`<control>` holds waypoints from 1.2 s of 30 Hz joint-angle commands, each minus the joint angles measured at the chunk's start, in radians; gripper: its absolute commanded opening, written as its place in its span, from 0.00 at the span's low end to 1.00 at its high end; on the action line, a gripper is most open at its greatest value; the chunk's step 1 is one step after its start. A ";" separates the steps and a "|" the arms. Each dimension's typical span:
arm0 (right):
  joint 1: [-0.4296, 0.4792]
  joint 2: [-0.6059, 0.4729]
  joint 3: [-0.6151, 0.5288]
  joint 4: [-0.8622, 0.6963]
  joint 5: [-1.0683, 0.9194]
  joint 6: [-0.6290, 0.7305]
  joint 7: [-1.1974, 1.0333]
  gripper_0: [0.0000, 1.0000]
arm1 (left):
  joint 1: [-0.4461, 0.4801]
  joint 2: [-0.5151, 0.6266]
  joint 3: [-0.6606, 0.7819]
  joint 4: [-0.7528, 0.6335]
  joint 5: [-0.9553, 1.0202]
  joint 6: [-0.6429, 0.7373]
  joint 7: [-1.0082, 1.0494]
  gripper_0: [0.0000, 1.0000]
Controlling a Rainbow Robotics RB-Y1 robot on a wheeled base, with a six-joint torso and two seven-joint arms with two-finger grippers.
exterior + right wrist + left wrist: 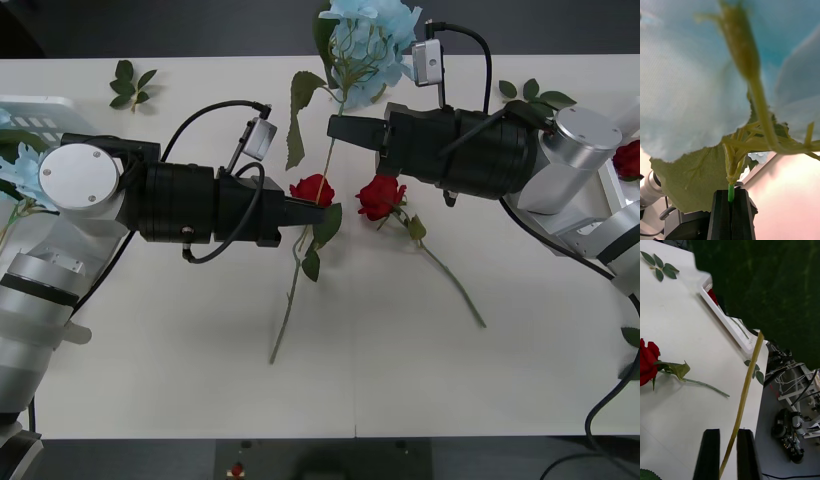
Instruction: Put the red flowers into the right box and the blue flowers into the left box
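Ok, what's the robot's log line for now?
left gripper: around blue flower stem | right gripper: shut on blue flower stem | red flowers: lying on table

We see woven cloth blue flowers, a smooth matt white table, matt black hands.

A lab or workshop is showing: a plain white counter, with equipment frames and cables standing beyond it.

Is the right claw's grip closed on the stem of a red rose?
No: in the right wrist view the right claw pinches the green stem of a blue flower.
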 commanded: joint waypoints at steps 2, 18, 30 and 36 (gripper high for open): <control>-0.007 0.003 0.001 -0.045 -0.015 -0.002 0.031 0.00 | -0.038 -0.006 -0.002 -0.012 0.017 -0.006 -0.049 0.00; -0.010 -0.016 0.001 -0.049 -0.019 0.001 0.031 0.71 | -0.038 -0.006 -0.002 -0.010 0.035 -0.006 -0.049 0.00; -0.010 -0.026 0.001 -0.048 -0.027 -0.009 0.031 0.84 | -0.038 0.041 0.090 -0.045 0.043 0.086 -0.043 0.00; -0.010 -0.031 0.001 -0.048 -0.033 -0.011 0.031 0.90 | -0.037 0.069 0.235 -0.048 -0.005 0.210 -0.041 0.00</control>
